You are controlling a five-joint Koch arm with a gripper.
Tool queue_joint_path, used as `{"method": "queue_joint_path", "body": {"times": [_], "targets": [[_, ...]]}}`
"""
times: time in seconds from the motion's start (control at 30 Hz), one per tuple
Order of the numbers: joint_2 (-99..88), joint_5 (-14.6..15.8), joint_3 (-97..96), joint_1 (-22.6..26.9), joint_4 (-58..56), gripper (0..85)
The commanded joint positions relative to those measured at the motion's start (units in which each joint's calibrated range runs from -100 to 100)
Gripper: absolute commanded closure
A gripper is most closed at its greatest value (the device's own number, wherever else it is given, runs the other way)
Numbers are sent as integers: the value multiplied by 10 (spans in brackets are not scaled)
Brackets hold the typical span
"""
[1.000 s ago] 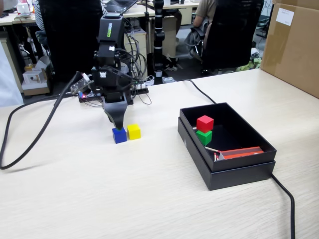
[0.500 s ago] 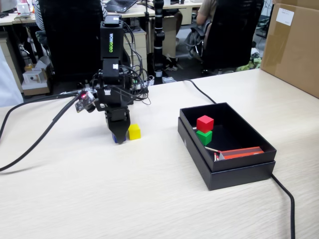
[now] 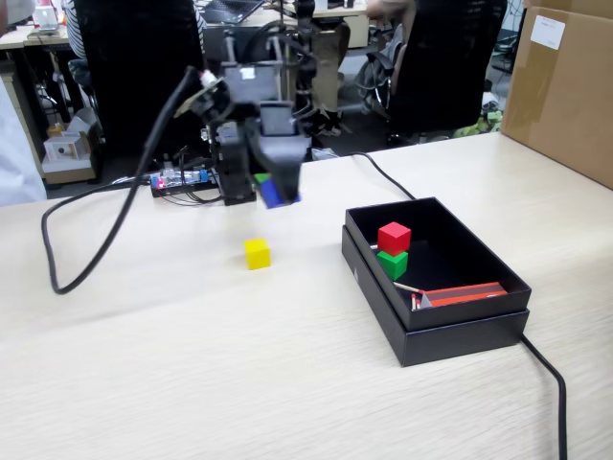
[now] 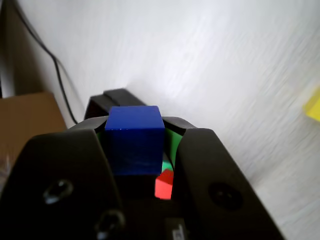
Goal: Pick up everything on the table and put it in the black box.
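Note:
My gripper point(image 3: 278, 195) hangs above the table point(image 3: 192, 374), shut on the blue cube point(image 3: 276, 195). In the wrist view the blue cube point(image 4: 134, 140) sits squeezed between the two dark jaws of the gripper point(image 4: 142, 132). On the table below and a little left of it in the fixed view lies the yellow cube point(image 3: 257, 253), also a blur at the wrist view's right edge point(image 4: 314, 107). The black box point(image 3: 460, 335) stands to the right and holds the red cube point(image 3: 394, 237) on top of the green cube point(image 3: 392, 264). The box point(image 4: 112, 100) shows beyond the jaws.
A red-and-white card point(image 3: 465, 293) lies in the box's near end. Thick black cables point(image 3: 105, 206) loop over the table's left and run past the box's right corner point(image 3: 551, 383). A big brown carton point(image 3: 565, 91) stands at the back right.
The gripper closed on the blue cube beside the yellow one, lifted it off the table and swung up and right toward the box. The yellow cube stayed put.

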Motion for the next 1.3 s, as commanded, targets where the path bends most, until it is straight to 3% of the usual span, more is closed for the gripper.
{"method": "queue_joint_path", "body": {"times": [0.0,0.2,0.43,0.6,0.73,0.97,1.27], "targets": [[71,10,115,39,0,750],[298,24,286,84,-24,750],[507,51,352,89,-48,742],[514,55,350,90,-102,547],[433,54,327,85,-116,483],[187,46,275,55,-136,483],[-188,4,-135,-18,-129,416]]}}
